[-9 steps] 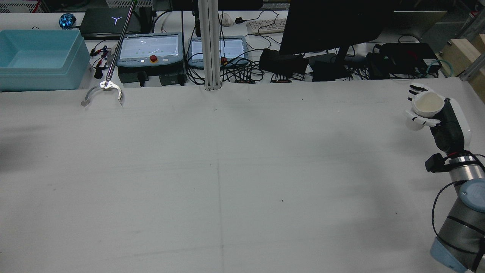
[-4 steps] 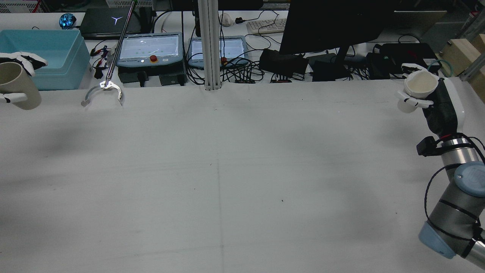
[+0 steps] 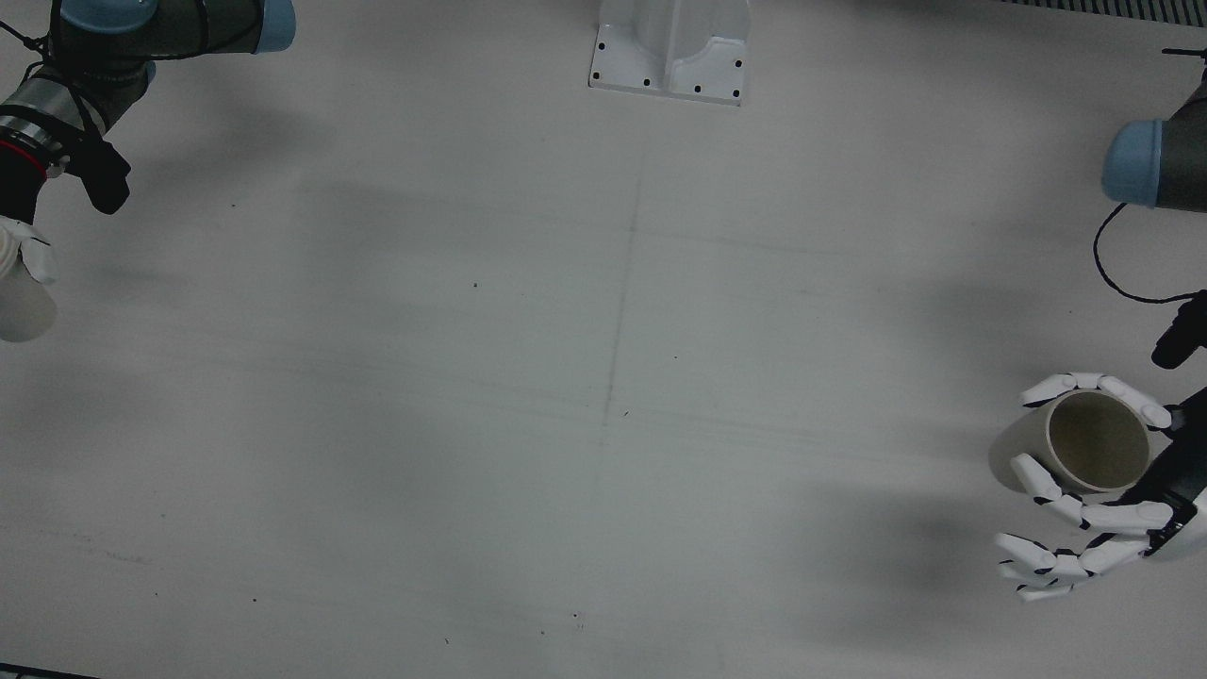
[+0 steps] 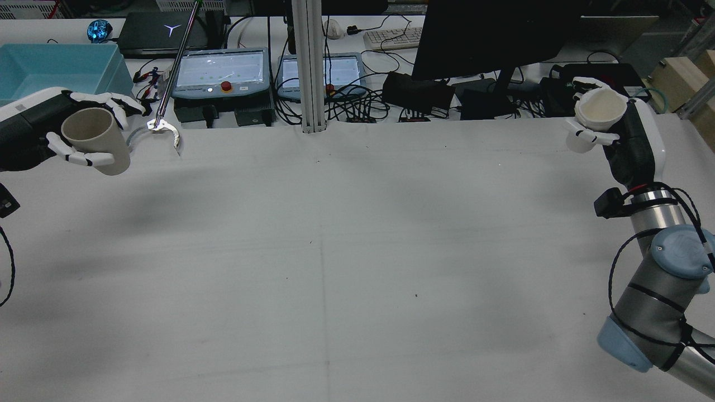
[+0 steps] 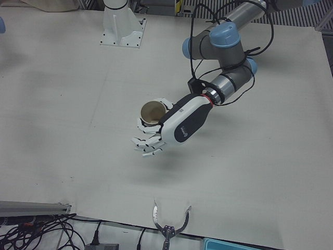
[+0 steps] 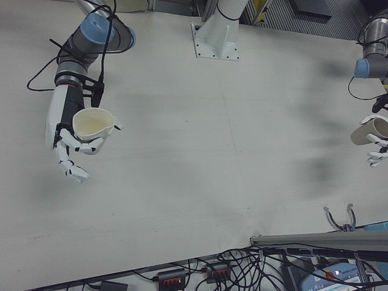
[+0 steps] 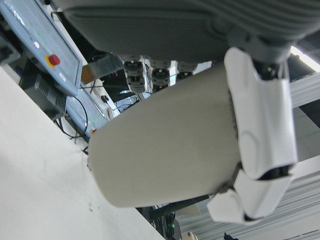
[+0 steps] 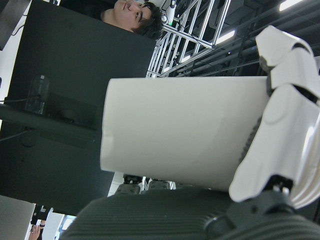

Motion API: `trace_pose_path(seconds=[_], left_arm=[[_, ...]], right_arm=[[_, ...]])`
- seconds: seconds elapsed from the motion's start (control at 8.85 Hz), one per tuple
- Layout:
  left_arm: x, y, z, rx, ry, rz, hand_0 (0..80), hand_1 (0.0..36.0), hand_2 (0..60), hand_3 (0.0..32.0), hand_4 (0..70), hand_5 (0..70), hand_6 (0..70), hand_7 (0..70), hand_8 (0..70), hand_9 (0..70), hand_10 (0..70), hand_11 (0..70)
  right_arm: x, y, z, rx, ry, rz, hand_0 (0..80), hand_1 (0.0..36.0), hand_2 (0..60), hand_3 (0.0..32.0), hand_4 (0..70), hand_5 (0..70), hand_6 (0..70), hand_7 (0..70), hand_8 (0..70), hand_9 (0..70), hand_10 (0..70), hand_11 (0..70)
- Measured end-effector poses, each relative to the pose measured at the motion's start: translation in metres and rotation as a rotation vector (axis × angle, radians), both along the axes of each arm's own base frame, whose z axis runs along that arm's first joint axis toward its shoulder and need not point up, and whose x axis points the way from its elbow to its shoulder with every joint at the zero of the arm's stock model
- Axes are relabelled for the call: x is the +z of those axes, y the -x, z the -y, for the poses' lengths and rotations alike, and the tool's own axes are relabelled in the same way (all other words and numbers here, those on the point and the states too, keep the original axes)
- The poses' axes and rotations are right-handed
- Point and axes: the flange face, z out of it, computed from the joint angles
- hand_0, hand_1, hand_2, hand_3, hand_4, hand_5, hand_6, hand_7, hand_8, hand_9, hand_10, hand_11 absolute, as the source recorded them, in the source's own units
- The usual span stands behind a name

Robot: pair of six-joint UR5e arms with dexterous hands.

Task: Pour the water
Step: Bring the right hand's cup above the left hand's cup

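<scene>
My left hand is shut on a beige cup, held upright above the table's far left side. The cup's mouth faces up and looks empty in the front view. The left-front view shows the same cup held in that hand, lower fingers spread beneath. My right hand is shut on a white cup, raised near the table's far right back edge. In the right-front view this cup stands upright in the hand. Its contents cannot be made out.
A blue bin and a reacher tool's claw lie behind the left hand. Two teach pendants, a metal post, cables and a dark monitor line the back. A person shows above the monitor.
The left hand has come in from the left edge with the beige cup, moving rightward. The right hand has carried the white cup higher and toward the table's back edge.
</scene>
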Motion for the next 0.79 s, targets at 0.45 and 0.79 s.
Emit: trace_pose_path(seconds=[0.45,0.79], left_arm=[[-0.108,-0.186,-0.036,0.169,-0.115,-0.013,55.8,36.0,60.0,0.0,61.2,70.0,17.7,33.8,15.4,22.6,8.1,14.1],[-0.157,-0.271,-0.071,0.230,-0.161,-0.031,56.0,36.0,60.0,0.0,61.2,70.0,17.7,33.7,15.4,22.6,8.1,14.2]], right_arm=[[-0.073,0.002,0.006,0.027,-0.074,-0.016,51.8,17.9,28.4,0.0,49.6,70.0,18.8,28.1,14.4,22.6,14.7,22.0],[-0.105,0.004,0.011,0.048,-0.109,-0.038,52.3,18.5,29.3,0.0,50.1,70.0,19.2,28.6,14.1,22.0,14.8,22.2]])
